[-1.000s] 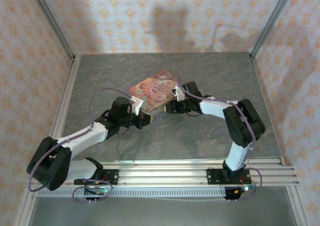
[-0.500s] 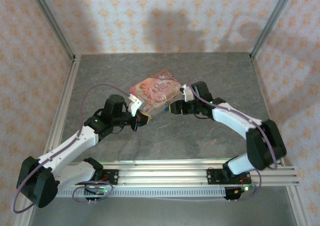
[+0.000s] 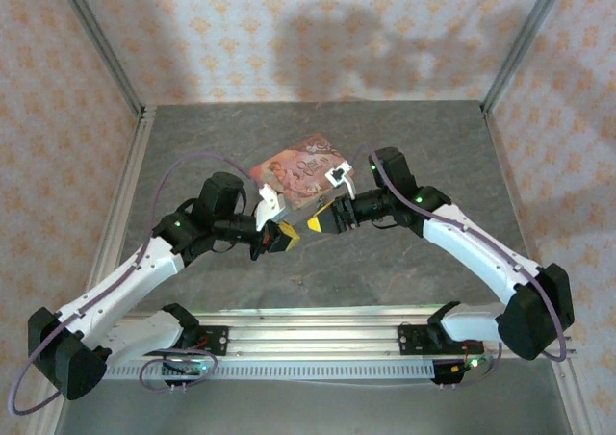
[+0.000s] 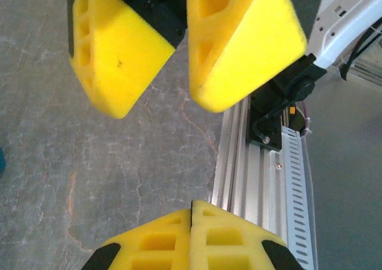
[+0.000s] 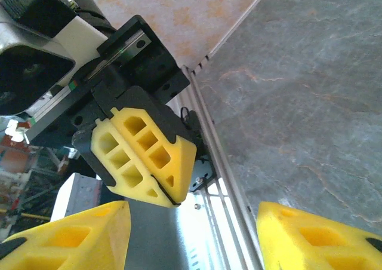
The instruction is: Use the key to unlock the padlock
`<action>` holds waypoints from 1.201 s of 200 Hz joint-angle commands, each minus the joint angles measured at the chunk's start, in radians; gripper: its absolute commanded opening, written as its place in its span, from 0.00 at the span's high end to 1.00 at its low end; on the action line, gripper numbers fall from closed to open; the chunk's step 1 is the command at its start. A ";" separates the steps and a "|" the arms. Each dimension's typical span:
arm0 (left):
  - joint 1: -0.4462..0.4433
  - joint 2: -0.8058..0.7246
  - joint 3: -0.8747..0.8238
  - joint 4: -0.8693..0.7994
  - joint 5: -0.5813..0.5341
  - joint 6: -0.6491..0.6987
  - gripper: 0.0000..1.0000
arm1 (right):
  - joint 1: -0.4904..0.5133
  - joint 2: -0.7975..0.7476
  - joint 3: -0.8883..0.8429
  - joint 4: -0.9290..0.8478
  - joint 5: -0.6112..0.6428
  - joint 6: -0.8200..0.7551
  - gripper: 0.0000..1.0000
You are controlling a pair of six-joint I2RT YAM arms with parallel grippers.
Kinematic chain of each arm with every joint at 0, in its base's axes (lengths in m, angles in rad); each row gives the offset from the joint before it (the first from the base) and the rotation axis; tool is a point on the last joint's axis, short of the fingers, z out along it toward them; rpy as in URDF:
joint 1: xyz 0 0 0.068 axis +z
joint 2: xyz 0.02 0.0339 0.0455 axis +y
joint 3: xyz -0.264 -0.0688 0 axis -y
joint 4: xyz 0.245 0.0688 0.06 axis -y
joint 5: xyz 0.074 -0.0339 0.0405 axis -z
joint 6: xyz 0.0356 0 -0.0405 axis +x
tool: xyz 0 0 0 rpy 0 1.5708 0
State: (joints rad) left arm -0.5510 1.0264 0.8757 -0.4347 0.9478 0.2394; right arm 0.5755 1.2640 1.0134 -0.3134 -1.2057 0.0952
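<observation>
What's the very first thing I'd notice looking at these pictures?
Bright yellow jumps out: the left gripper, shut, and the right gripper, open, face each other mid-table, close together. Just beyond them sits a pink flowery tin box on the grey stone-patterned table.

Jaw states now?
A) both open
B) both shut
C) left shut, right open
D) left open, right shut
C: the left gripper has its yellow fingers pressed together with no gap, while the right gripper has its fingers standing well apart.
</observation>
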 commanded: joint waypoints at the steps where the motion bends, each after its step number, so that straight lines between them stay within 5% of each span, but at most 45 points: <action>1: -0.005 -0.038 0.011 -0.041 -0.018 0.022 1.00 | 0.002 -0.036 -0.004 0.017 0.014 0.021 0.43; 56: -0.007 -0.058 -0.093 0.013 -0.493 -0.261 1.00 | 0.004 0.013 -0.070 -0.146 0.704 0.097 0.44; 74: -0.007 -0.071 -0.167 0.081 -0.572 -0.372 0.78 | 0.004 0.037 -0.160 -0.048 0.844 0.180 0.47; 104: -0.008 -0.069 -0.239 0.143 -0.640 -0.494 0.75 | 0.003 0.075 -0.348 0.352 0.878 0.243 0.50; 144: -0.009 -0.054 -0.275 0.235 -0.583 -0.543 0.75 | -0.006 0.268 -0.450 0.801 0.800 0.186 0.51; 194: -0.012 0.036 -0.227 0.294 -0.549 -0.523 0.73 | -0.023 0.521 -0.373 0.950 0.768 0.148 0.46; 240: -0.010 0.116 -0.177 0.313 -0.532 -0.494 0.72 | -0.023 0.585 -0.318 0.940 0.813 0.133 0.46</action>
State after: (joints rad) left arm -0.5568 1.1263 0.6510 -0.1722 0.4007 -0.2790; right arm 0.5594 1.7767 0.6552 0.5880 -0.4339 0.2672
